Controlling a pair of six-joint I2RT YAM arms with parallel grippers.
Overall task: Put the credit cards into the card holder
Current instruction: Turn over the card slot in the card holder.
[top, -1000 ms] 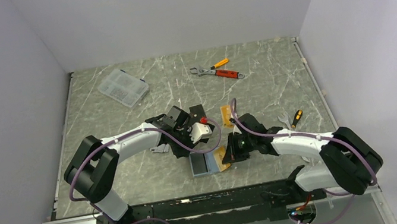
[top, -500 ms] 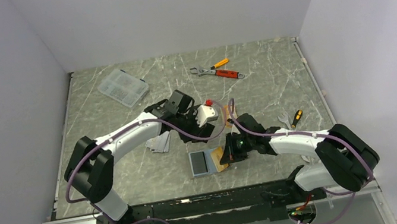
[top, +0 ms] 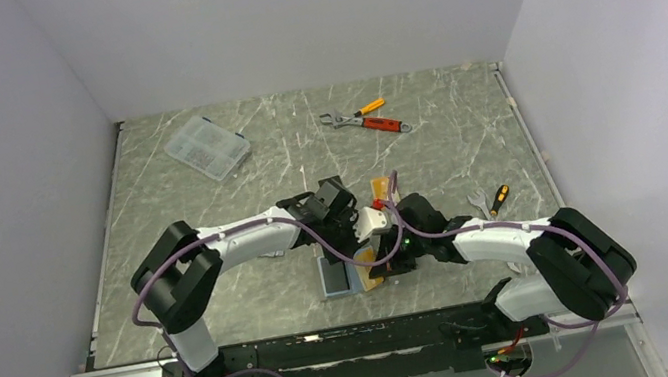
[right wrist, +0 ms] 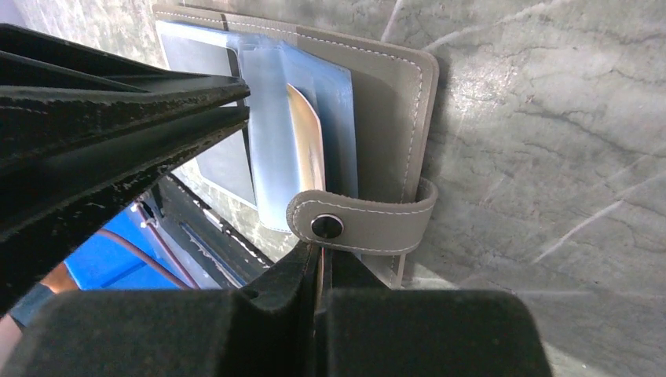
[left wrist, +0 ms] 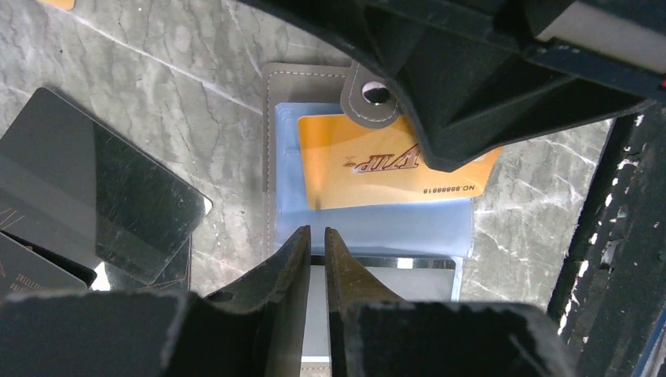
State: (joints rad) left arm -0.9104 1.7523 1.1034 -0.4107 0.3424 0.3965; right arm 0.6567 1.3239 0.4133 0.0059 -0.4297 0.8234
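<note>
The card holder (top: 332, 278) lies open on the bench (top: 442, 131), near the middle of the near edge, with both arms bent in over it. Its taupe outer edge (left wrist: 271, 157) frames a blue-grey lining. An orange-gold card (left wrist: 369, 169) is pushed partway into one slot, with much of its printed face out in the open. From the right wrist that same card (right wrist: 308, 133) shows edge-on, standing a little proud of the lining.

The left gripper (left wrist: 316, 232) hangs right over the holder. Its jaws are narrowly parted, and I see nothing between them. The right gripper (right wrist: 318, 255) comes in from the right with its jaws pressed together just under the snap tab (right wrist: 361, 220), which lies across their tips. I cannot tell whether they pinch any leather.

Black cards (left wrist: 86, 181) lie overlapped on the bench just behind the holder. Another orange-gold card (top: 378, 189) lies just to their right. A clear box (top: 207, 148) sits far left, and a wrench and pliers (top: 365, 120) lie at the far middle.
</note>
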